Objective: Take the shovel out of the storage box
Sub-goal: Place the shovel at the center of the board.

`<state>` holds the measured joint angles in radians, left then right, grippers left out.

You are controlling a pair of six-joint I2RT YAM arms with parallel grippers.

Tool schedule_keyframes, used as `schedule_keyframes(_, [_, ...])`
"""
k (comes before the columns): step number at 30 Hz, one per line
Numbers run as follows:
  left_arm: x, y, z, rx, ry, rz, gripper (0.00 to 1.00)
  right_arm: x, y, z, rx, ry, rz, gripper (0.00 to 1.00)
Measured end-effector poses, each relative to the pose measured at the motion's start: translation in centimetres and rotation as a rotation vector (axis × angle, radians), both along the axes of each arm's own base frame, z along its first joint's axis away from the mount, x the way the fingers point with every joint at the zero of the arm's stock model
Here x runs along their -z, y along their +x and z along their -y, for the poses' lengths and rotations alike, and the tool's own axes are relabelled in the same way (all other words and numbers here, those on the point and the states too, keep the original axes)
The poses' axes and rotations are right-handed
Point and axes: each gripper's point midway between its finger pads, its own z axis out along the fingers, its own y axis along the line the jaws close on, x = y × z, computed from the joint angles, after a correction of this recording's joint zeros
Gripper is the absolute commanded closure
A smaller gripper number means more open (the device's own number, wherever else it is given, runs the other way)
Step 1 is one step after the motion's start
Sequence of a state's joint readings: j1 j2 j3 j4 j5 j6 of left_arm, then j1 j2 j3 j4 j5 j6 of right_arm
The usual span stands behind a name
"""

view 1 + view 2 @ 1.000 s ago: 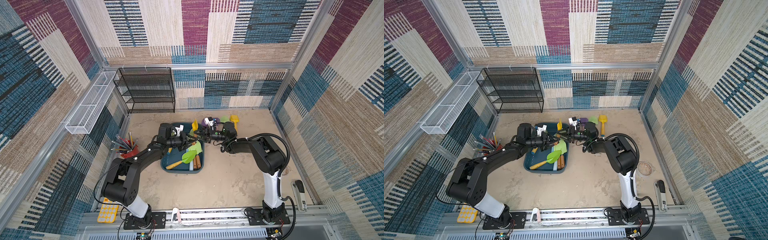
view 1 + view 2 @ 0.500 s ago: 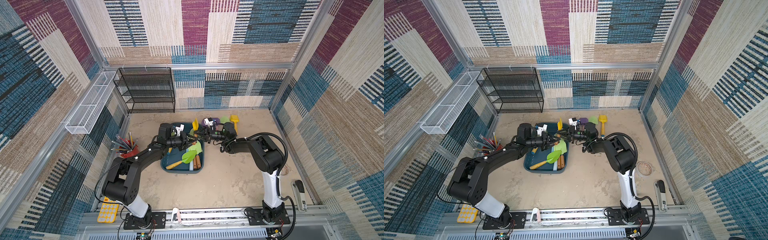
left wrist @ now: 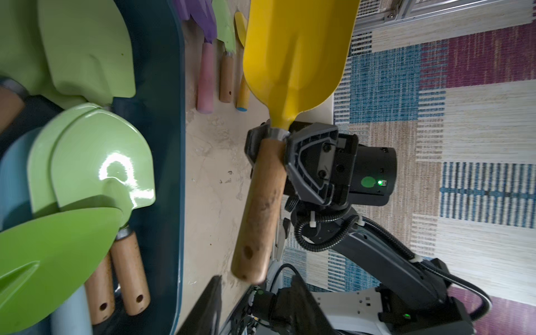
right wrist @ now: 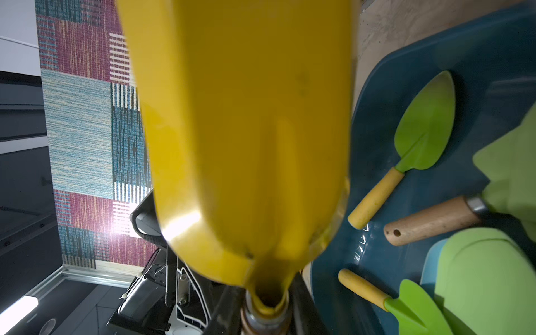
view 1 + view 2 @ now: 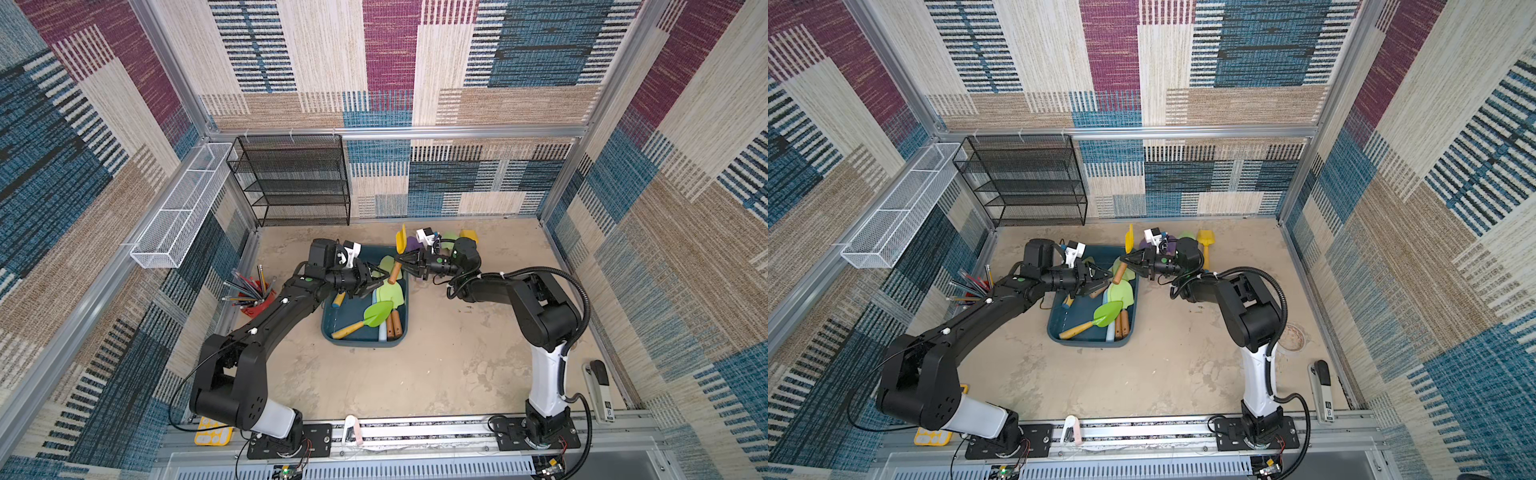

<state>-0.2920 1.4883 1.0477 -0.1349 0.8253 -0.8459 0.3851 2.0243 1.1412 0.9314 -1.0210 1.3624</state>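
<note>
Left tool [image 5: 380, 279] has spread off wooden handle [image 3: 261, 197]; right tool [image 3: 272, 139] pinches yellow shovel [image 3: 293, 58] at metal ferrule [image 3: 278, 134], beside glossy teal box [image 5: 345, 311].

I see bare floor [image 5: 374, 386] on the near side of the storage box [image 5: 363, 338], open for an arm to pass. Just past its far right corner loose shovels [image 5: 468, 236] lie on the floor, and there the right gripper [image 5: 401, 262], clamped on the yellow shovel [image 5: 400, 239], also blocks the way. The pencil cup [image 5: 254, 293] crowds the box's left, and the black rack [image 5: 291, 183] closes the far left.
</note>
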Motion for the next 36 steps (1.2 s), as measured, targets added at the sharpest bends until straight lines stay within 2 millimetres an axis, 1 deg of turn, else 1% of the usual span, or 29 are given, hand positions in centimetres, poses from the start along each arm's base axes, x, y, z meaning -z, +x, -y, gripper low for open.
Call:
schedule_keyframes(2, [0.2, -0.4, -0.7, -0.007, 0.056, 0.011, 0.58, -0.2, 0.5, 0.8, 0.019, -0.022, 0.007, 0.80])
schedule_keyframes(5, [1.1, -1.1, -1.8, -0.020, 0.148, 0.011, 0.57, -0.8, 1.6, 2.0, 0.059, -0.071, 0.031, 0.80])
schedule_keyframes(9, [2.9, -2.0, -3.5, -0.043, 0.272, -0.007, 0.58, -1.5, 3.4, 4.3, 0.141, -0.158, 0.075, 0.80])
schedule_keyframes(14, [5.6, -3.3, -5.6, -0.063, 0.407, -0.045, 0.58, -1.1, 5.0, 7.6, 0.250, -0.294, 0.098, 0.80])
schedule_keyframes(18, [6.8, -3.9, -6.6, -0.071, 0.482, -0.060, 0.57, -0.6, 5.9, 10.1, 0.331, -0.408, 0.112, 0.79])
schedule_keyframes(25, [9.4, -4.8, -7.7, -0.068, 0.580, -0.096, 0.57, -0.7, 7.1, 13.5, 0.464, -0.629, 0.170, 0.79])
schedule_keyframes(30, [11.1, -5.2, -8.4, -0.071, 0.632, -0.130, 0.56, 0.5, 7.6, 16.2, 0.547, -0.809, 0.173, 0.78])
schedule_keyframes(36, [12.6, -5.4, -9.0, -0.080, 0.664, -0.142, 0.56, 2.2, 7.8, 19.6, 0.622, -0.993, 0.154, 0.77])
